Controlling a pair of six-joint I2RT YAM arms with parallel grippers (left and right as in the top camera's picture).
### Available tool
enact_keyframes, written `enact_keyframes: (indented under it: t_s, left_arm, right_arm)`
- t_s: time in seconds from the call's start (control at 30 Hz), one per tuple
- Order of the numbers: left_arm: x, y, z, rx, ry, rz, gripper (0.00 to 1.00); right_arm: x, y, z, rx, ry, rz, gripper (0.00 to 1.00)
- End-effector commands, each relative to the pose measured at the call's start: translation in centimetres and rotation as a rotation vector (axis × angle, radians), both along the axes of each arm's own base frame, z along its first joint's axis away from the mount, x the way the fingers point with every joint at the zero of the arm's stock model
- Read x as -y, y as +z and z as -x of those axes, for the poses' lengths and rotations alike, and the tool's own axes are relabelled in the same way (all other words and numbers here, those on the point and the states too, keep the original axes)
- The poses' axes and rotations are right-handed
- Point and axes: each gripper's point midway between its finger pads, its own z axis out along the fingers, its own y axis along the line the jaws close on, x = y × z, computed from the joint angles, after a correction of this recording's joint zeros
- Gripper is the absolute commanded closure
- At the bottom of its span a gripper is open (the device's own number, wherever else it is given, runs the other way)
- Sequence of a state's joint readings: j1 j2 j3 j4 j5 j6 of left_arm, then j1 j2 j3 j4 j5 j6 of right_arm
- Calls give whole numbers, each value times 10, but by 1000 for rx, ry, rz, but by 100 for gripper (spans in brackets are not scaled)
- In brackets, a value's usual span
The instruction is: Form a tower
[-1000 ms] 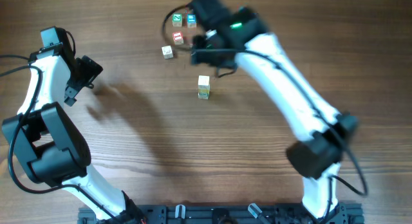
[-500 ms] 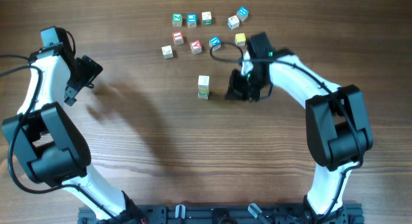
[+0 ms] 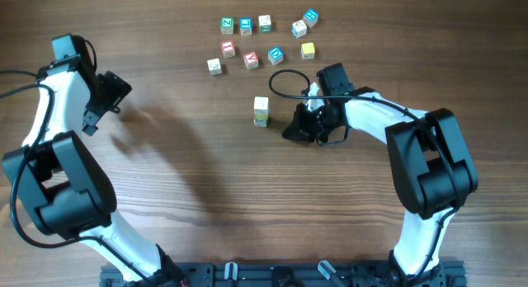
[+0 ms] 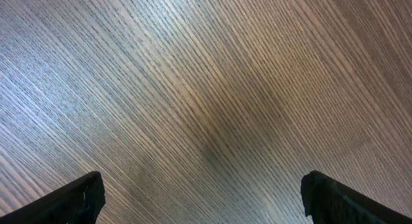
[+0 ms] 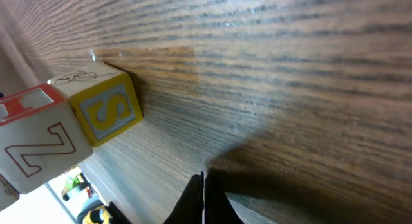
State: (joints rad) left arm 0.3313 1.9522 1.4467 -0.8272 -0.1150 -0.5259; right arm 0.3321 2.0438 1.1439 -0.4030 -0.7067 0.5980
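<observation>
Your tower (image 3: 261,111) stands near the middle of the table (image 3: 206,196), a little toward the far edge, a slim stack with a pale cube on top and green-marked faces below. The loose cubes (image 3: 265,23) lie scattered closer to that far edge, well apart from it. Your right pincer (image 5: 203,199) sits low over the table just to the right of the stack, not touching it, and it is clenched with nothing visible between its tips. Its wrist view shows a yellow-framed S cube (image 5: 106,111) pressed against a white cube with a red Z (image 5: 38,150); they are probably part of the stack, though I cannot tell for certain. Your left pincer (image 4: 203,197) hangs released, tips wide apart, over bare wood toward the left edge. Expect these cubes to be light, stiff and smooth-faced; wood on wood gives little grip between layers, and nothing joins them, so any sideways nudge from that low right arm could topple the column. Treat the tower as something to add to, not to lift. Take one loose cube at a time by two opposite flat faces, squarely across its middle — never by the corners — and leave its underside clear so it can land flat. Come down from directly above, and let go only once the cube sits square.
</observation>
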Motion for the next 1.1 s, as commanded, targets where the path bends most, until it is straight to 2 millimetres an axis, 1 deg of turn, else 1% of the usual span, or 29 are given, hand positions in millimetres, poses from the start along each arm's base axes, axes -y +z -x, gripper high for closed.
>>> enact_keyframes:
  t_s: [0.0,0.1,0.2,0.27,0.33,0.43,0.5,0.67,1.07]
  left_arm:
    - [-3,11,-3,26,7,-18,0]
    - [-3,11,-3,26,7,-18,0]
    - [-4,11,-3,26,8,-18,0]
    - [-3,11,-3,26,7,-18,0]
    - [-3,11,-3,26,7,-18,0]
    - [-4,11,-3,26,8,-18,0]
    - [-4,11,-3,26,8,-18,0]
    - [-4,11,-3,26,8,-18,0]
    - [-3,11,-3,26,7,-18,0]
  right_arm:
    - [-2,1,-3,24,0,-11,96]
    - [-12,11,-2,76,64,-94,96]
    - [-14,10,-6,97,48,-115,96]
    - [-20,18,-11,148,78,-166,96]
    - [-21,20,-15,163,73,-173,96]
    - [-29,31,-13,161,94,-246,96]
    - [-29,32,-12,124,67,-254,96]
    - [-33,39,-15,117,52,-288,96]
    - [-35,41,-20,106,20,-294,96]
